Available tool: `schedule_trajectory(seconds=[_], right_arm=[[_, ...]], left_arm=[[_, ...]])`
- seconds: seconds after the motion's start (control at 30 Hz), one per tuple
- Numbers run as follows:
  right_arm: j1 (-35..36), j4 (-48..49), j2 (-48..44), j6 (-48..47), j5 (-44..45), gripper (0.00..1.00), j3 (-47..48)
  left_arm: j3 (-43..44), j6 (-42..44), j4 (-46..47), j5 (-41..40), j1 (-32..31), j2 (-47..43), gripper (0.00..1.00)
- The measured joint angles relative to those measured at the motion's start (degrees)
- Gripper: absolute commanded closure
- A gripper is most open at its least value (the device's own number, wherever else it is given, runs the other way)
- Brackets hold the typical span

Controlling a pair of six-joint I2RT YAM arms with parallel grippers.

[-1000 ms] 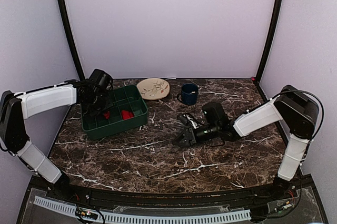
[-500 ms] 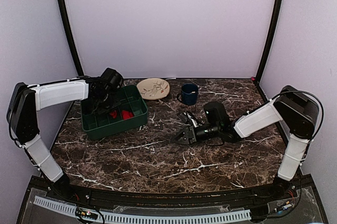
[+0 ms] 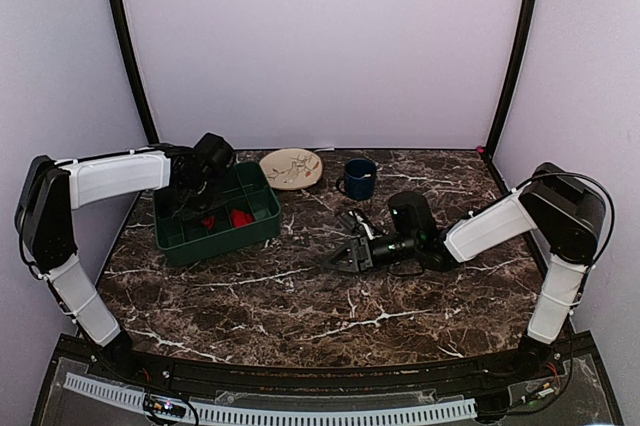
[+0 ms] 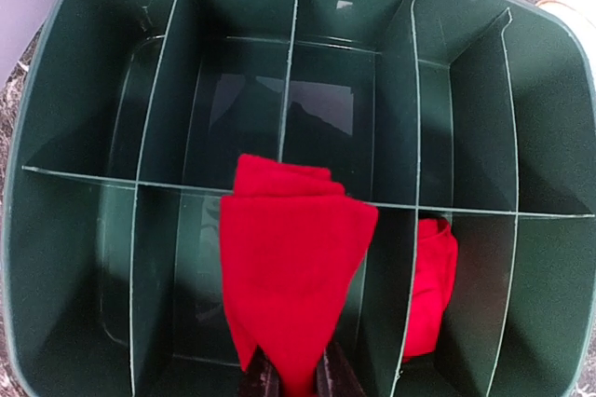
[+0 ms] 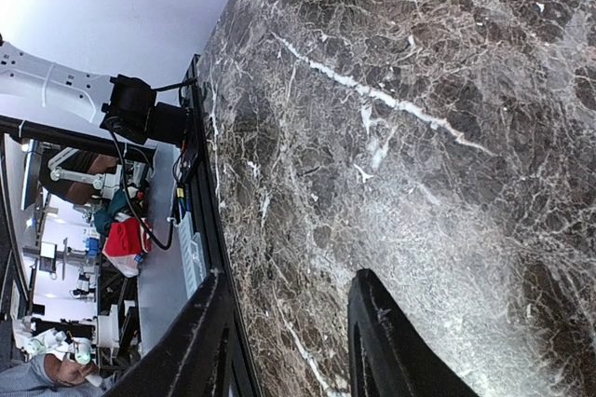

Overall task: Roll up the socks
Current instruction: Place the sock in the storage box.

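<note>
Hanging a rolled bright red fabric sock [image 4: 293, 266] over the dark green divided plastic bin [image 4: 84, 89] to stow it, left fingers [image 4: 261, 384] pinched shut on it | second red bundle [image 4: 431, 285] already binned, just right of them | right fingers [image 5: 391, 341] parted, empty

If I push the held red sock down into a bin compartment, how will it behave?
Probably soft and floppy: the held sock shows layered folds and narrows where the left gripper pinches it. Likely light, carried by that one pinch. Folds may loosen once released.
</note>
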Motion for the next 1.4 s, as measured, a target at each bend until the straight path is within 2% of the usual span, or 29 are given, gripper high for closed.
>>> schedule_trajectory(seconds=[0.87, 1.4], right_arm=[[-0.02, 0.87, 1.11, 1.16, -1.09, 0.59, 0.98], [-0.04, 0.52, 1.64, 1.25, -1.09, 0.59, 2.08]], left_arm=[[2.58, 3.26, 0.00, 0.04, -0.61, 7.39, 1.00], [0.72, 5.70, 7.93, 4.85, 0.33, 8.37, 1.00]])
